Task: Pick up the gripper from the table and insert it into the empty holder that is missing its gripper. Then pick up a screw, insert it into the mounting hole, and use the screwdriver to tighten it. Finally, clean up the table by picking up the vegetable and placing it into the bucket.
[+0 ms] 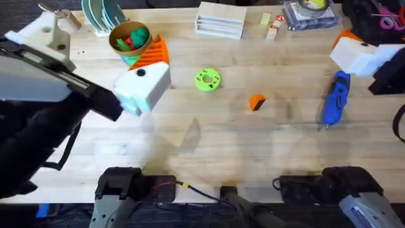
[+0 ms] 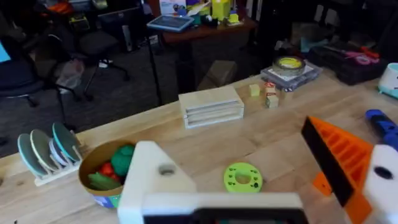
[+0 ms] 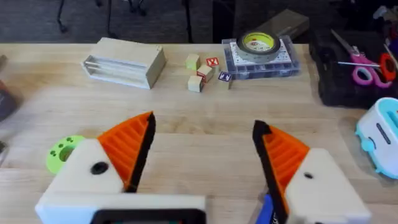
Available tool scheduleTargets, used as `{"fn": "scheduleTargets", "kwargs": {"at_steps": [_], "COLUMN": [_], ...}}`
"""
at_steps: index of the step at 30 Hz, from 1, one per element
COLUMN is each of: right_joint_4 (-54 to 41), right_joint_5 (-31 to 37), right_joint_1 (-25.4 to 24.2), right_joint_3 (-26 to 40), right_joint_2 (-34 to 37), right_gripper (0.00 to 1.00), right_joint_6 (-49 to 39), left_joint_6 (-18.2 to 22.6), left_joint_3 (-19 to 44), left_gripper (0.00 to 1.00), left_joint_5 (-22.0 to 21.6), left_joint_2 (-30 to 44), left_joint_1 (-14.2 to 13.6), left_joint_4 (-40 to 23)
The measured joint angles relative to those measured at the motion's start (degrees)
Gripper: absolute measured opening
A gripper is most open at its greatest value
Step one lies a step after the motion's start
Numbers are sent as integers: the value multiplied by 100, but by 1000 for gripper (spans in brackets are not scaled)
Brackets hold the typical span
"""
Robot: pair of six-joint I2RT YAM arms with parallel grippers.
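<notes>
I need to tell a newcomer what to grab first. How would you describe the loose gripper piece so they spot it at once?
Start at the wooden table and find the blue-handled screwdriver on its right side. Between it and the lime-green round disc lies the gripper, alone on bare wood. It is a small orange wedge, attached to nothing, unlike the orange tips on white mounts.

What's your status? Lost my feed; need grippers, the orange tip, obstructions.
left gripper open, empty. right gripper open, empty. orange gripper tip loose on table, untouched, beside lime disc. Nothing blocking it.

Orange gripper [image 1: 256,102], blue-handled screwdriver [image 1: 335,98], yellow-rimmed bucket [image 1: 120,45].
</notes>
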Motion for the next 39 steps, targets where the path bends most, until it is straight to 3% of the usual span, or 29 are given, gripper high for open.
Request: {"fn": "scheduleTargets", "kwargs": {"at_steps": [9,14,28,33,39], "right_joint_4": [0,0,0,1,0], "right_joint_5": [0,1,0,0,0], "right_joint_1": [0,0,0,0,0], "right_joint_3": [0,0,0,0,0], "right_joint_2": [-1,-1,-1,-1,-1], "right_gripper": [991,991,991,991,991], "right_joint_6": [0,0,0,0,0], "left_joint_6": [0,1,58,214,264], "left_joint_3": [-2,0,-12,-520,-1739], "left_gripper": [993,992,993,992,993], "left_joint_5": [266,272,244,99,29], "left_joint_2": [0,0,-2,-402,-1266], "left_joint_1": [0,0,-50,-260,-302], "left_joint_4": [69,-254,-142,451,1593]}}
